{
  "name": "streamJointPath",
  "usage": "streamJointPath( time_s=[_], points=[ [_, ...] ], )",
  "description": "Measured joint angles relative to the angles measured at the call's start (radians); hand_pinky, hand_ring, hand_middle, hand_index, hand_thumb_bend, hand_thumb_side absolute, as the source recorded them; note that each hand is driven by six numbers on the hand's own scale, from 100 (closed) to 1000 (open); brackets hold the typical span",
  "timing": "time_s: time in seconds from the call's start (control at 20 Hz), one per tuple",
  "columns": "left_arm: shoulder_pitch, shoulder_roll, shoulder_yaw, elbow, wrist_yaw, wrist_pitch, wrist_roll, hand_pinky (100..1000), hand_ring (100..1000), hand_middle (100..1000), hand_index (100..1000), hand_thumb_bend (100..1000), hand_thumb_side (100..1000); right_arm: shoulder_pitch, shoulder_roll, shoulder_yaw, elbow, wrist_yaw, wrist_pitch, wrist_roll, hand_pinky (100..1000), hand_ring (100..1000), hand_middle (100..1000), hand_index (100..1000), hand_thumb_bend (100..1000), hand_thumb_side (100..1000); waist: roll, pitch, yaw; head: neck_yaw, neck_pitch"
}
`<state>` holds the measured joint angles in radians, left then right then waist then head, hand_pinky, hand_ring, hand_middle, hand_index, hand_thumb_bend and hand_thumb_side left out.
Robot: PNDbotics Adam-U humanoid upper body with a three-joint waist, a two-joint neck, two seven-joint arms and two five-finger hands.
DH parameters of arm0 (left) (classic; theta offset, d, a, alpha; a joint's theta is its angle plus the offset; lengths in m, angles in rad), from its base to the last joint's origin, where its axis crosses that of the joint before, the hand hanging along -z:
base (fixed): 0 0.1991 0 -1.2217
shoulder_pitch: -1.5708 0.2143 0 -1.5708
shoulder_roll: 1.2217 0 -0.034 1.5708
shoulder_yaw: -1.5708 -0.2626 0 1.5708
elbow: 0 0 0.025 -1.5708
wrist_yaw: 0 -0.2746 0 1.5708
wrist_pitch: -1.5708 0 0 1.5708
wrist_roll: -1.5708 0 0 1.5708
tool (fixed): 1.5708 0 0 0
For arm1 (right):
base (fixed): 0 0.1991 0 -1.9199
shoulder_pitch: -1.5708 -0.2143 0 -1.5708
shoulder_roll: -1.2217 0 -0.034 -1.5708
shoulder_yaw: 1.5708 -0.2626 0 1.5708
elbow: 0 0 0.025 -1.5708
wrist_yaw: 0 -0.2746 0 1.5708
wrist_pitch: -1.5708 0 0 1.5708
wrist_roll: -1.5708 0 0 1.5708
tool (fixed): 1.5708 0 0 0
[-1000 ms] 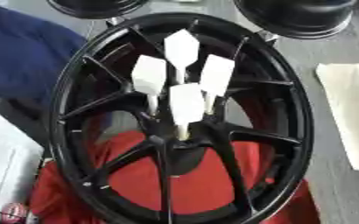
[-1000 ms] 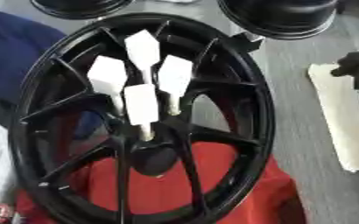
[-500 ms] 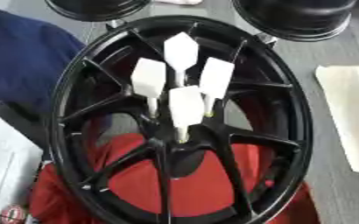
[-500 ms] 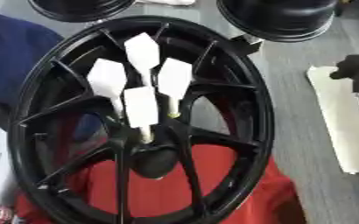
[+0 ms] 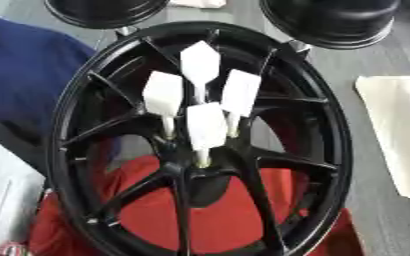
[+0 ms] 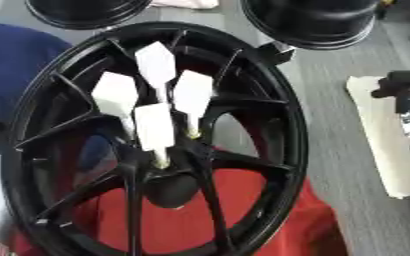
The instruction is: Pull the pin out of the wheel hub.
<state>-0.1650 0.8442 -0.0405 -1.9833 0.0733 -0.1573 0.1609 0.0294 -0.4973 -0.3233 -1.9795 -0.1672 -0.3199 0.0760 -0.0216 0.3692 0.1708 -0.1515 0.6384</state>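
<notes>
Wheel hub [image 5: 200, 145]: black, lying flat, centre | Pins [image 5: 206, 127]: four white-flagged, seated at hub centre | Right hand [image 6: 407, 95]: far right over cream cloth [image 6: 388, 145], finger state cannot tell | Left hand: unseen | Risk: flags crowded; reaching may snag neighbouring pin.

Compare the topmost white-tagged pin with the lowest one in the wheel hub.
The topmost pin stands highest in the cluster, its white tag over the wheel's upper spokes; the lowest pin sits nearest the dark centre bore. The topmost pin's shaft shows between the other tags; the lowest pin's metallic tip shows plainly below its tag. Both carry similar white pointed tags and stand roughly upright.
</notes>
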Motion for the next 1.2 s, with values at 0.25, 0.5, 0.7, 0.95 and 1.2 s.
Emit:
streamJointPath(
  time_s=[0.25,0.5,0.7,0.95,1.2],
  points=[
    [-0.008,0.137,-0.006,-0.001,-0.014,0.029,-0.086,730,821,674,760,120,580,0.014,0.000,-0.003,0.000,0.000,0.002,0.001,839,674,669,758,100,544,0.023,-0.024,-0.012,-0.003,0.035],
    [-0.063,0.251,-0.018,-0.001,-0.010,0.066,-0.202,757,808,675,769,180,564,0.036,0.000,-0.006,0.000,0.005,0.002,0.000,838,672,668,757,100,541,0.034,-0.039,-0.018,-0.005,0.048],
    [-0.146,0.318,-0.039,-0.005,-0.042,0.093,-0.331,773,801,669,778,215,555,0.040,-0.005,-0.009,0.000,0.007,-0.002,-0.008,838,668,664,756,100,540,0.043,-0.042,-0.023,-0.005,0.047],
    [-0.278,0.358,-0.094,-0.007,-0.066,0.140,-0.524,789,797,685,786,227,570,0.040,-0.012,-0.005,0.000,0.007,-0.003,-0.009,837,668,664,756,100,538,0.039,-0.042,-0.034,-0.005,0.044],
    [-0.437,0.361,-0.156,-0.007,-0.065,0.195,-0.733,792,785,702,793,239,593,0.042,-0.016,0.001,0.000,0.007,-0.005,-0.007,838,668,664,756,100,537,0.033,-0.042,-0.044,0.000,0.037]
  ],
)
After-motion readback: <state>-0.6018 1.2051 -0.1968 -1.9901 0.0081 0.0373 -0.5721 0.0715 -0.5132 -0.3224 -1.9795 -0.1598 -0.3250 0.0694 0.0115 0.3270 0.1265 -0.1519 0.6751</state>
